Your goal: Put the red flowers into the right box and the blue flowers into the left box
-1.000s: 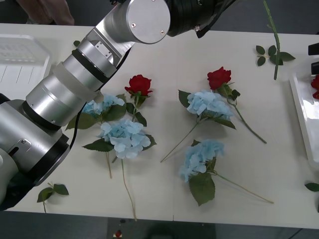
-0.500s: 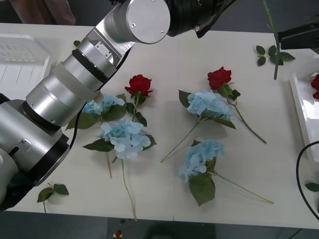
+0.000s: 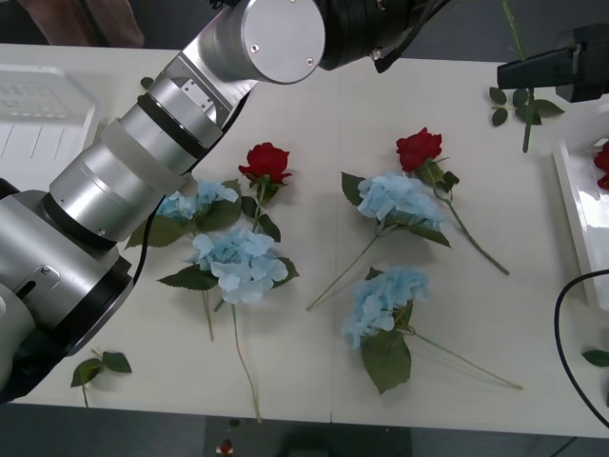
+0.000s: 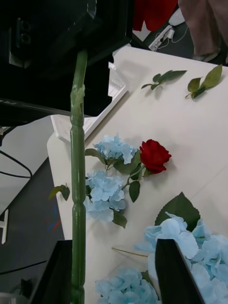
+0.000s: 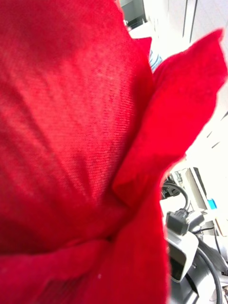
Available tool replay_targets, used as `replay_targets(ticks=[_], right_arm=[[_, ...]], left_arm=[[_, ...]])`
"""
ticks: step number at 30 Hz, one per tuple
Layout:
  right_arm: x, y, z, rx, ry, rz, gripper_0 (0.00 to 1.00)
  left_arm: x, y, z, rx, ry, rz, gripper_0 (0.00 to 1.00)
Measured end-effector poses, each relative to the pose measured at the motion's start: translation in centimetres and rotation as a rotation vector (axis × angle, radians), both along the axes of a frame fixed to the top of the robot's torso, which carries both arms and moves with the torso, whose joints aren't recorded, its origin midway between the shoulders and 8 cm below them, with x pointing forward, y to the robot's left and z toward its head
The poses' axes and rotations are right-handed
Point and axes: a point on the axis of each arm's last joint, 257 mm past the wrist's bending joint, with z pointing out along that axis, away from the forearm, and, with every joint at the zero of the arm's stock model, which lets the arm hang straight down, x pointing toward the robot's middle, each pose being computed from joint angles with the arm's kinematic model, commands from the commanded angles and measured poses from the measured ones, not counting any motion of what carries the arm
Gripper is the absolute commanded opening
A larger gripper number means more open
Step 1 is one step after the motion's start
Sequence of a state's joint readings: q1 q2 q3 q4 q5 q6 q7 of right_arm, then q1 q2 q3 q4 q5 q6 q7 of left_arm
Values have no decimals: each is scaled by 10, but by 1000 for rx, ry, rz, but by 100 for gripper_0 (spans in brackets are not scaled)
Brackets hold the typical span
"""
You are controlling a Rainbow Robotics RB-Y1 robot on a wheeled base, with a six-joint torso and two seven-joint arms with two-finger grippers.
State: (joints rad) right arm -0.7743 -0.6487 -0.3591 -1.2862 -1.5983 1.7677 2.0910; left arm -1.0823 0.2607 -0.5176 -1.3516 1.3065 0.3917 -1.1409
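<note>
Between the right gripper's [image 4: 116, 259] spread fingers: green stem [image 4: 77, 166] of a red flower, against one finger, not yet pinched. Newly swung in beside it, likely for a handover. Just beyond, left box. Farther off, left arm [image 3: 143, 171], red petals [image 5: 71, 118] at its wrist.

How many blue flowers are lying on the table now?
4. Two on the left: one, and another partly behind the left arm. Two at centre: upper and lower. The arm may hide more.
</note>
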Motion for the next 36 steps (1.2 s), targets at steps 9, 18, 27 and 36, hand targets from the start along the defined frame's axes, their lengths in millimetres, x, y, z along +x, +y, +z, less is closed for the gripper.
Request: replay_targets(ticks=[9,18,27,36], right_arm=[[0,1,-2,5,34,-9,0],[-1,2,-1,8,34,-8,0],[0,1,0,11,34,-10,0],[4,-32,2,-31,38,-87,0]], left_arm=[[0,0,0,0,0,0,0],[1,0,0,0,1,1,100],[1,0,0,0,1,1,100],[1,0,0,0,1,1,100]])
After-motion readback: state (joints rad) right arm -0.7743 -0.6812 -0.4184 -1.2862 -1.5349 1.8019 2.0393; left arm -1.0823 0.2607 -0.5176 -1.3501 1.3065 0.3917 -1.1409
